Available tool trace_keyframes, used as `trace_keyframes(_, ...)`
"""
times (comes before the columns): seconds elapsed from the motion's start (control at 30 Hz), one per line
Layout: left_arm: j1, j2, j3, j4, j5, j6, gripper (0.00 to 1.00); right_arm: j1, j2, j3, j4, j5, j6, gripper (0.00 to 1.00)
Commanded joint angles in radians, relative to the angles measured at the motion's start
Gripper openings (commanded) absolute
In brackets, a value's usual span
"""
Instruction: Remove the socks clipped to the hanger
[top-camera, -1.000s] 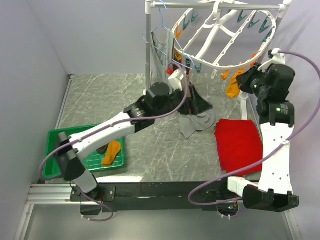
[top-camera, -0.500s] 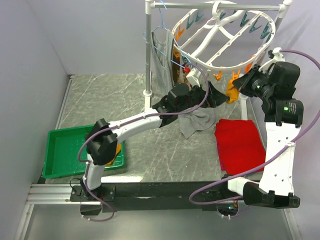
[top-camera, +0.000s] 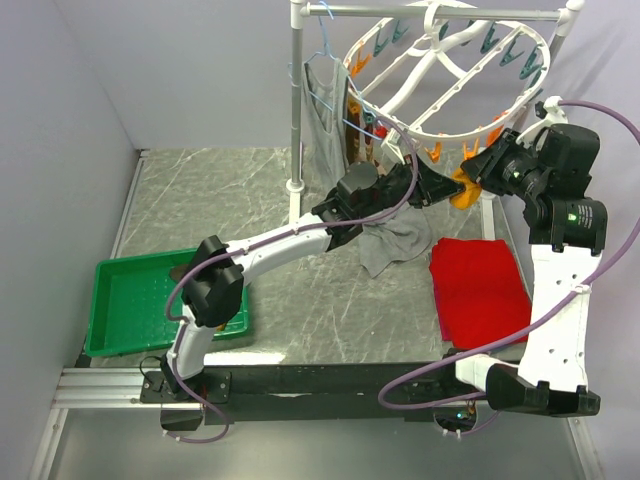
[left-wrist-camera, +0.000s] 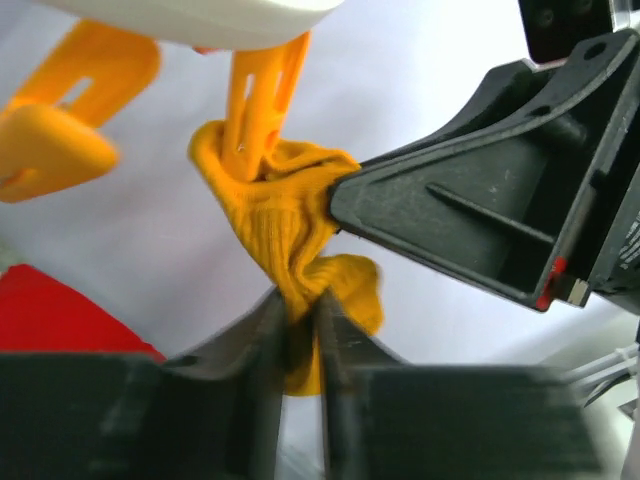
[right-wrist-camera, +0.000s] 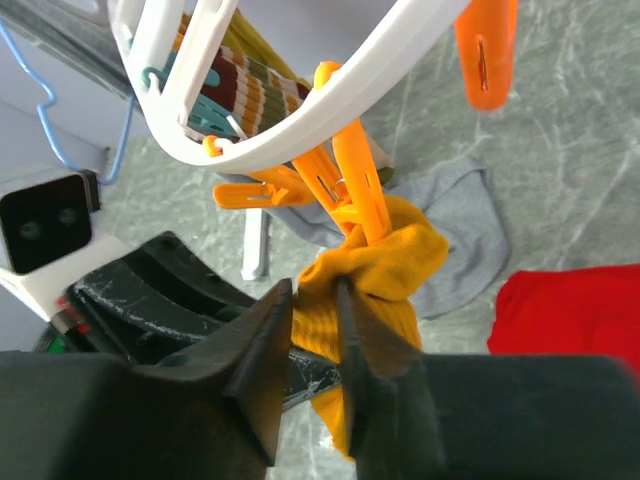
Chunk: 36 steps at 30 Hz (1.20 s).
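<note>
The white round hanger (top-camera: 452, 72) hangs tilted from the rack's top bar. A mustard-orange sock (left-wrist-camera: 268, 215) hangs bunched from an orange clip (left-wrist-camera: 262, 88) on its near rim. My left gripper (left-wrist-camera: 300, 312) is shut on the sock's lower part. My right gripper (right-wrist-camera: 316, 312) pinches the same sock (right-wrist-camera: 385, 262) from the other side, just under the clip (right-wrist-camera: 358, 180), with fabric filling its narrow gap. From above, both grippers meet at the sock (top-camera: 462, 186). A striped sock (right-wrist-camera: 252, 92) is clipped farther round the ring.
A grey tank top (top-camera: 322, 112) hangs on a blue wire hanger by the rack's pole (top-camera: 296, 110). Grey cloth (top-camera: 396, 246) and a red cloth (top-camera: 478, 286) lie on the table. A green tray (top-camera: 128, 300) sits front left, beside my left arm's elbow.
My left arm stretched right across the table to the hanger's near rim, and its open jaws closed on the mustard sock. The right gripper stayed at the sock.
</note>
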Motion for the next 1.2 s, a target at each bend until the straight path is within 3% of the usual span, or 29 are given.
trace_keyframes(0.0, -0.006, -0.002, 0.07, -0.022, 0.046, -0.006, 0.1, -0.002, 0.029, 0.099, -0.043, 0.037, -0.03, 0.42)
trace_keyframes(0.07, -0.008, -0.014, 0.062, -0.046, 0.04, 0.004, 0.03, -0.004, 0.064, 0.163, -0.069, 0.066, -0.051, 0.48)
trace_keyframes(0.2, -0.008, -0.032, 0.041, -0.053, 0.026, 0.006, 0.01, -0.002, 0.098, 0.22, -0.103, 0.119, -0.082, 0.58)
trace_keyframes(0.4, -0.018, -0.031, 0.052, -0.085, 0.028, 0.006, 0.01, 0.046, 0.159, 0.301, -0.161, 0.238, -0.122, 0.61)
trace_keyframes(0.6, -0.023, -0.023, 0.076, -0.108, 0.026, 0.012, 0.01, 0.2, 0.248, 0.438, -0.244, 0.442, -0.151, 0.65)
trace_keyframes(0.87, -0.025, -0.037, 0.072, -0.122, 0.028, 0.023, 0.01, 0.267, 0.287, 0.45, -0.261, 0.594, -0.169, 0.66)
trace_keyframes(1.17, -0.026, -0.048, 0.07, -0.126, 0.037, 0.018, 0.01, 0.268, 0.273, 0.389, -0.21, 0.521, -0.177, 0.59)
